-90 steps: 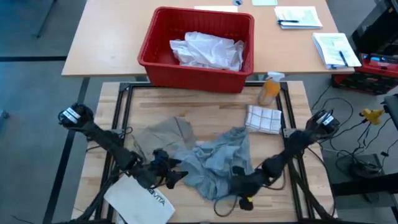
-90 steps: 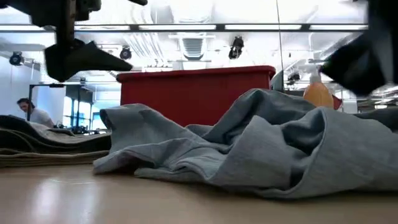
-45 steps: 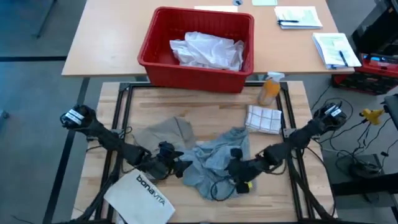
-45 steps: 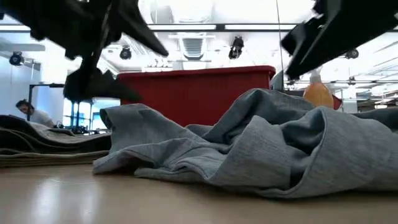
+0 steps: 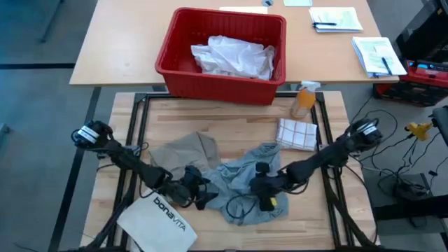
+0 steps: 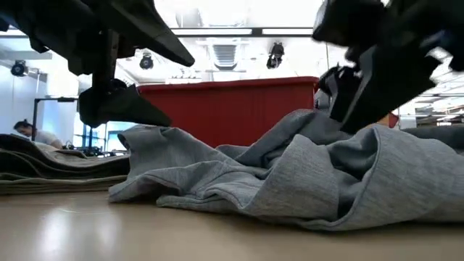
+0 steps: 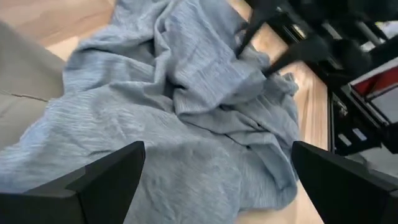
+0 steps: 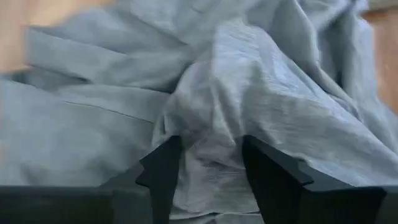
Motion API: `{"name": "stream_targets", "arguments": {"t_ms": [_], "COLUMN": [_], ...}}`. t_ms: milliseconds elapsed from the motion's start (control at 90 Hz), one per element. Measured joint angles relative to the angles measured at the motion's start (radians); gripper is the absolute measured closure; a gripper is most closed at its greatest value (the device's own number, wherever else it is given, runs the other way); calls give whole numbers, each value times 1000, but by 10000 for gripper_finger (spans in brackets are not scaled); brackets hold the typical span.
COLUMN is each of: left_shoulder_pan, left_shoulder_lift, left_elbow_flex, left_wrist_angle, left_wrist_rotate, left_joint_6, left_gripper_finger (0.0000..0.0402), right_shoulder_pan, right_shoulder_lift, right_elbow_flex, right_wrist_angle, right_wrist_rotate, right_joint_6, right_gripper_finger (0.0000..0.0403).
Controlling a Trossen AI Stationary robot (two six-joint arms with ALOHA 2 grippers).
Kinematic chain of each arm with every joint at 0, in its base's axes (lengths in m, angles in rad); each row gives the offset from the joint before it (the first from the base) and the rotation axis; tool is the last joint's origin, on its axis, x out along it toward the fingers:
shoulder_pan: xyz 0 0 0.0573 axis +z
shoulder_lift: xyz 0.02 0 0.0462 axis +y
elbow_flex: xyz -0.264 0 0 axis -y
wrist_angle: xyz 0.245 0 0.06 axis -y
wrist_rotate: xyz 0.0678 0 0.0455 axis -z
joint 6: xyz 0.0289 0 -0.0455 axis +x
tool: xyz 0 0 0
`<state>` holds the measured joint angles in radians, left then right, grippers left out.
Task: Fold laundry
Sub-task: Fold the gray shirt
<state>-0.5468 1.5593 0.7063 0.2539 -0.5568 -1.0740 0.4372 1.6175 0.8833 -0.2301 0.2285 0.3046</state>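
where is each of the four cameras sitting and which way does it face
High view: above the table, looking down at a slant; both arms, grey T-shirt, khaki-tan piece, red bin.
Low view: at table-top height, looking level across the T-shirt to the bin; dark gripper parts hang from above.
Left wrist view: on the left arm, facing the T-shirt past the wide-open left gripper.
Right wrist view: on the right arm, close over the T-shirt; right gripper open.
All four share the T-shirt.

Grey T-shirt (image 5: 241, 183) is showing matt ribbed knit cloth; table (image 5: 231, 122) showing smooth wood; red bin (image 5: 175, 59) showing glossy plastic.
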Motion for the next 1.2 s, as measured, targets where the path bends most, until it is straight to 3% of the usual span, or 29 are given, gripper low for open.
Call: {"name": "stream_targets", "arguments": {"t_ms": [178,411,689,811,911,1022,1200], "left_shoulder_pan": [0,2,6,7,13,23,50], "left_shoulder_lift": [0,0,0,0,0,0,0], "left_elbow_flex": [0,0,0,0,0,-1,-1], "left_wrist_angle": [0,5,13,17,34,53,94], "left_wrist_rotate": [1,-35,-113,-185,-223,-238,-217], "left_joint_6": [7,-62,-114,-165,-185,-194,-151], "left_gripper_finger": [13,13,13,13,13,13,13], "right_shoulder_pan": [-29,-72,-258,-367,-445,-504,-523], "right_shoulder_lift": [25,-34,-4,24,73,106,88], "right_elbow_flex": [10,158,233,269,269,274,274], "right_wrist_angle": [-18,-134,-121,-96,-100,-70,-35], "right_wrist_rotate": [-21,-21,-51,-137,-200,-390,-440], "right_joint_6": [-10,-248,-610,-695,-685,-632,-540], "right_gripper_finger": [383,399,402,402,402,386,303]}}
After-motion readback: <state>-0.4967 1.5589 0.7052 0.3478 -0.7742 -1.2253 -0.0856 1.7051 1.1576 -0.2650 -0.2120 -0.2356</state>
